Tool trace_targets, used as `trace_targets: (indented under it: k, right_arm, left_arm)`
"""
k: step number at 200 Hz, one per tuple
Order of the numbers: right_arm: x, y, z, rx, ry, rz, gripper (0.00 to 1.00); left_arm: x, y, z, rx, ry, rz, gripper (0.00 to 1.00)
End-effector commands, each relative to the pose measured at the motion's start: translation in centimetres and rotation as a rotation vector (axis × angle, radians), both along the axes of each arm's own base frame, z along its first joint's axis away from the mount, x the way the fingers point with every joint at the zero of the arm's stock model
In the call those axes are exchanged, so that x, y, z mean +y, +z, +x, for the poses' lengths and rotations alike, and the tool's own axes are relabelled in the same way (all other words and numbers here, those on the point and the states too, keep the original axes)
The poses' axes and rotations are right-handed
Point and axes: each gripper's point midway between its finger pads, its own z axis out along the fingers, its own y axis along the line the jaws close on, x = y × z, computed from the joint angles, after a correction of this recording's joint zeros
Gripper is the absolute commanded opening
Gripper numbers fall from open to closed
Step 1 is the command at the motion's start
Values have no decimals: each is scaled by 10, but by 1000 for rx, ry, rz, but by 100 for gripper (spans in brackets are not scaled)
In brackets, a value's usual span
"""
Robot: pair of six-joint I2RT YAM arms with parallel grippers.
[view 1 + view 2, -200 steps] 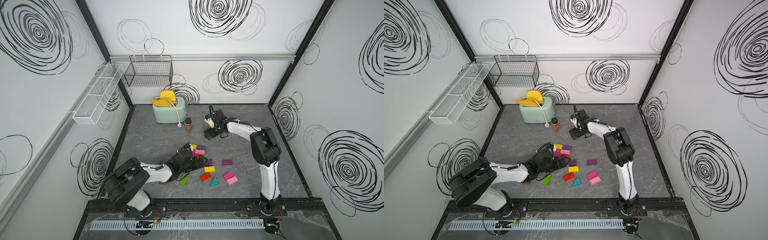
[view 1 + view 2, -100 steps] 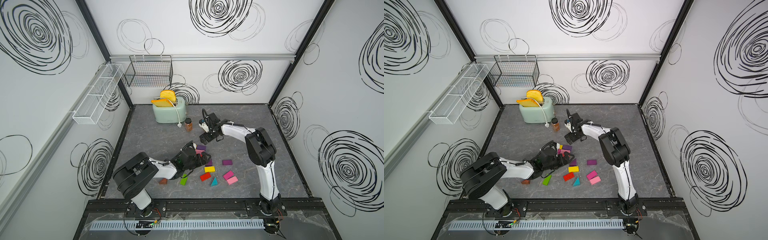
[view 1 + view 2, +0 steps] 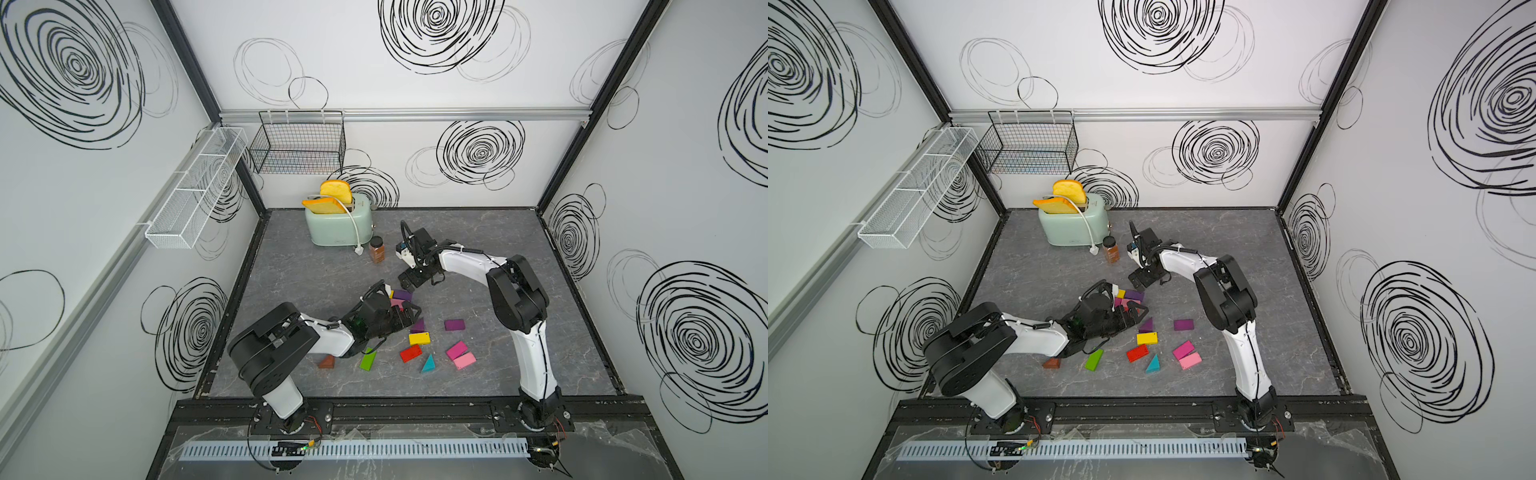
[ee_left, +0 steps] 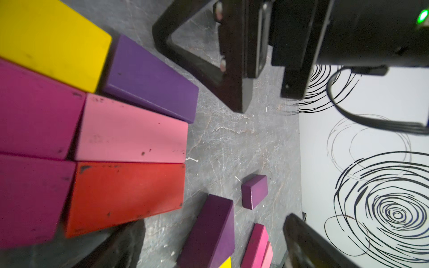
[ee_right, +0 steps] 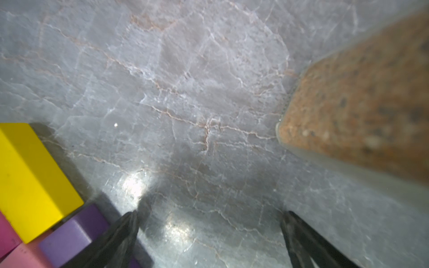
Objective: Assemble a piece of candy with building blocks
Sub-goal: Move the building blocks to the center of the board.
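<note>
Purple brick (image 3: pixel 402 295) lies between the left claw (image 3: pixel 405 319) and right claw (image 3: pixel 417 281), both spread apart and empty.

arms (image 3: pixel 465 262): white links (image 3: pixel 328 336) | black joints (image 3: pixel 515 295) | black cables (image 4: pixel 371 120) | green LED (image 4: pixel 423 16)

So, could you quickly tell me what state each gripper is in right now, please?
Left gripper: open, holding nothing.
Right gripper: open, holding nothing.

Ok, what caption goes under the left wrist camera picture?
Close-up: yellow block, purple block, pink block, red block and magenta blocks packed together on grey table.
</note>
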Motion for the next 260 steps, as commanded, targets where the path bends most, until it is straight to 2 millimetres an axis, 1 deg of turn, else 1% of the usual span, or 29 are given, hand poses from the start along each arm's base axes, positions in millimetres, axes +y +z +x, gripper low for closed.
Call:
trace_targets:
  k: [1, 54, 73, 81, 91, 124, 149, 167, 170, 182, 191, 200, 207, 215, 226, 235, 240, 247, 260]
  right_arm:
    - [0, -9, -12, 47, 26, -35, 99]
    - [3, -6, -14, 47, 35, -24, 99]
    - [1, -3, -10, 33, 15, -24, 100]
    - [0, 2, -6, 22, -3, -10, 99]
    - [-1, 9, -1, 5, -25, 21, 99]
    - [-3, 47, 17, -70, -86, 125, 99]
    - [-6, 77, 22, -121, -118, 199, 99]
    - [-17, 98, 22, -152, -168, 262, 99]
    - [-19, 102, 21, -154, -177, 280, 99]
    - [-32, 121, 16, -172, -239, 382, 99]
    - [-43, 133, 10, -186, -292, 476, 99]
    - [-49, 148, 3, -199, -340, 602, 99]
    - [-53, 154, -4, -197, -374, 682, 99]
    - [-53, 157, -11, -195, -399, 730, 99]
    - [-48, 154, -20, -156, -419, 781, 99]
    - [-46, 156, -26, -143, -443, 863, 99]
    - [-48, 153, -32, -130, -470, 910, 99]
    - [-51, 155, -37, -137, -509, 993, 99]
    - [-54, 149, -47, -111, -574, 1113, 99]
  left_arm:
    - [0, -1, 9, 4, 28, -7, 98]
    - [4, 0, 14, -4, 36, 5, 98]
    - [4, 1, 12, -3, 30, 6, 98]
    - [4, 3, 11, -5, 26, 0, 98]
    - [3, 6, 10, -9, 19, -4, 98]
    - [4, 15, 6, -21, -5, -12, 98]
    - [6, 21, -1, -20, -20, -24, 98]
    - [10, 31, -8, -29, -27, -54, 98]
    - [13, 28, -12, -12, -29, -41, 98]
    - [21, 35, -18, -19, -29, -47, 98]
    - [29, 42, -20, -27, -21, -63, 98]
    - [39, 50, -21, -39, -13, -83, 98]
    - [48, 55, -18, -52, -1, -89, 98]
    - [59, 61, -14, -70, 13, -86, 98]
    - [76, 67, -5, -87, 39, -87, 98]
    - [88, 73, 4, -104, 61, -112, 98]
    - [95, 77, 10, -116, 77, -125, 98]
    - [103, 83, 17, -135, 96, -134, 98]
    - [117, 93, 30, -167, 127, -172, 98]
